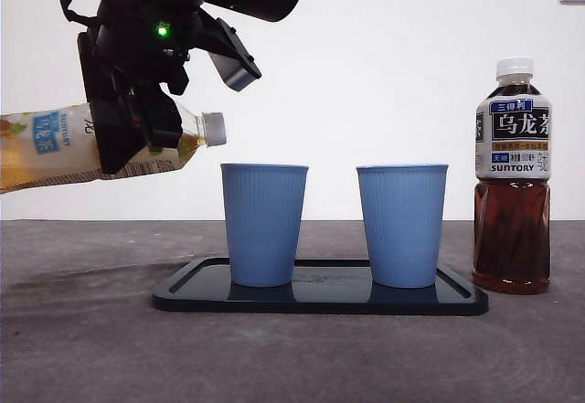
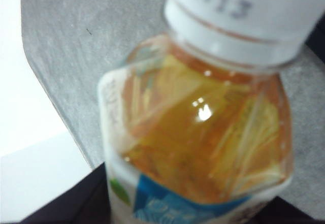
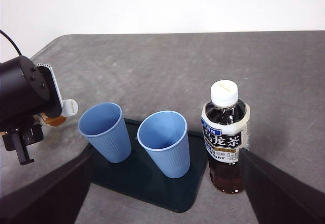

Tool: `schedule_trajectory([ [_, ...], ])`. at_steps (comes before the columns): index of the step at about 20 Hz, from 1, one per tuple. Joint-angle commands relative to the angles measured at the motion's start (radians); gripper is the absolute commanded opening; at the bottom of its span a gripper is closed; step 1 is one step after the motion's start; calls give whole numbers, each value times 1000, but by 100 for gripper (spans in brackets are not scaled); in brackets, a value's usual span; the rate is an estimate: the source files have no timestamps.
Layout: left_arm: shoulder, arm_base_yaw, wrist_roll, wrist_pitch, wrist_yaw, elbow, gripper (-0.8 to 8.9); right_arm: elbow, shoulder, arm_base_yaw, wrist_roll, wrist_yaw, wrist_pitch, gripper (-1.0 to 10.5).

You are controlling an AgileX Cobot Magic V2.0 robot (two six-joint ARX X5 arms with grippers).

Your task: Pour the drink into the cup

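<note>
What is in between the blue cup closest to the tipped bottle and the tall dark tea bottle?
The second blue ribbed plastic cup stands there on the black tray, between the first blue cup and the dark tea bottle, seen clearly in the front view.

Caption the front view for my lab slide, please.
Left hand tilts capped amber tea bottle toward two blue ribbed cups on black tray; dark oolong bottle stands aside.

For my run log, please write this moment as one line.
left gripper: holds tea bottle tilted, cap on | near cup: not reached | right gripper: waiting
</note>
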Motion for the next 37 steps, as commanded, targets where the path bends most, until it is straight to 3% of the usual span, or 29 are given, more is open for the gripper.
schedule_trajectory([
  [1,13,-17,-4,-4,-43,35,182,8,5,4,-4,-2,1,452],
  [16,17,-37,30,-57,-167,41,182,8,5,5,-4,-2,-10,452],
  [37,40,-65,114,-19,-249,45,182,8,5,5,-4,-4,-19,452],
])
